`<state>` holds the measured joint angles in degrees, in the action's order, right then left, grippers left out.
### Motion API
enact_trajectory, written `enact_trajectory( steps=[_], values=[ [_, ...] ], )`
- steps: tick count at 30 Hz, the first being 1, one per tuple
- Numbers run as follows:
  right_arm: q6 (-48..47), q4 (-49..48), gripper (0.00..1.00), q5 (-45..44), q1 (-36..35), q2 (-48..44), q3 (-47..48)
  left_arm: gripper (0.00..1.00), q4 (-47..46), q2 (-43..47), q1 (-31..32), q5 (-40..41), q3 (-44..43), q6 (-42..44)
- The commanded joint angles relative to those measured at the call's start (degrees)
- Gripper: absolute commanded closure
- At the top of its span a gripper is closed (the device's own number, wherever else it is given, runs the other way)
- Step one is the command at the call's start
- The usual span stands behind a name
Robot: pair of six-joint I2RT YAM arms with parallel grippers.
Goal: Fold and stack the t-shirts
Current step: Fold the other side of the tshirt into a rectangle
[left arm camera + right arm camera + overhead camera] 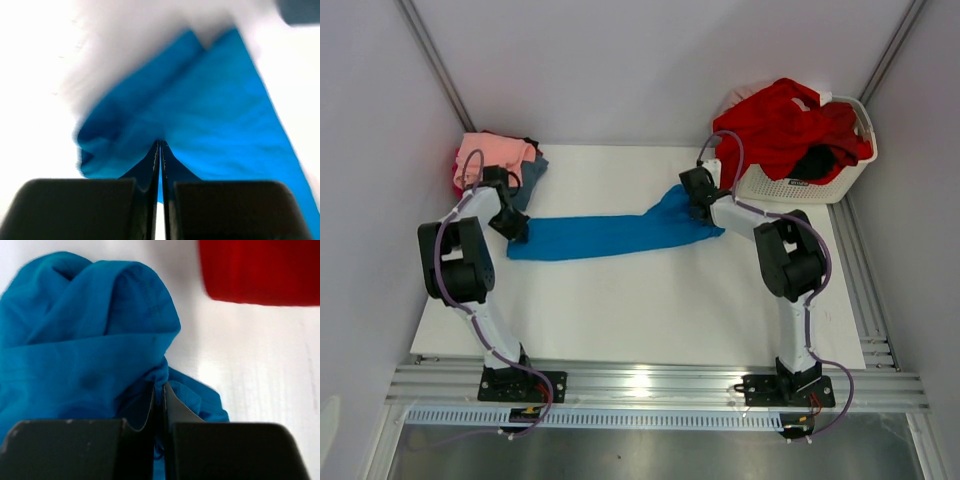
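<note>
The bright blue t-shirt (605, 233) lies stretched in a long band across the white table between both grippers. My left gripper (514, 228) is shut on its left end; in the left wrist view the jaws (160, 145) pinch the blue cloth (210, 125). My right gripper (700, 207) is shut on its bunched right end; in the right wrist view the jaws (159, 387) clamp a fold of blue cloth (85, 350). A stack with a salmon pink tee (495, 152) on top, over red and slate blue ones, sits at the back left. A red tee (788, 125) and a black one (813, 162) lie in the basket.
The white slatted basket (800, 185) stands at the back right, close behind my right arm. The red cloth (260, 270) hangs near my right gripper. Grey walls close in the table (640, 310) on three sides.
</note>
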<state>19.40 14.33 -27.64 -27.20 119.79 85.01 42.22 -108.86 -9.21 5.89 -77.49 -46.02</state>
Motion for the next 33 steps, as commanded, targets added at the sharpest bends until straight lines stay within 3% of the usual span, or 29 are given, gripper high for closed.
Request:
enact_trajectory(
  steps=[1,10,12,14,15,16,18,20,21,29,33],
  values=[
    [0.63,3.34,1.0,-6.91,2.67,-0.69,1.74,0.98,1.99,-0.39,-2.65,1.41,-1.87,-0.12],
    [2.49,5.45,1.0,-5.5,5.67,-0.17,1.73,0.99,2.34,-0.13,-4.85,2.19,-1.61,0.41],
    [2.57,5.62,0.96,-5.15,5.58,0.01,1.91,0.99,2.43,-0.3,-4.85,2.37,-1.7,0.4],
    [2.4,5.1,0.77,-4.62,5.58,-0.08,1.83,0.99,2.17,0.05,-4.85,2.11,-1.61,0.4],
    [1.88,4.66,0.56,-2.88,5.58,-0.25,1.74,0.98,0.86,1.27,-4.85,0.89,-0.82,0.32],
    [1.61,4.05,0.49,-1.9,5.58,-0.52,1.47,0.98,-0.63,2.41,-4.85,-0.25,0.66,0.4],
    [0.65,1.85,0.33,-0.23,4.97,-1.92,0.07,0.84,-7.28,4.87,-4.76,-5.24,3.91,0.75],
    [0.2,0.97,0.28,0.13,4.27,-2.71,-0.29,0.61,-11.44,6.98,-4.76,-10.96,6.2,2.07],
    [0.11,1.14,0.27,0.22,4.09,-2.72,-0.02,0.56,-12.5,6.99,-4.59,-12.99,6.21,2.34],
    [-0.41,1.84,0.26,0.22,2.77,-2.63,0.59,0.36,-17.86,6.55,-3.8,-21.35,8.84,3.48],
    [0.02,1.93,0.26,0.48,2.68,-2.54,0.59,0.34,-14.47,2.45,-2.48,-21.81,4.38,4.79]
  ],
)
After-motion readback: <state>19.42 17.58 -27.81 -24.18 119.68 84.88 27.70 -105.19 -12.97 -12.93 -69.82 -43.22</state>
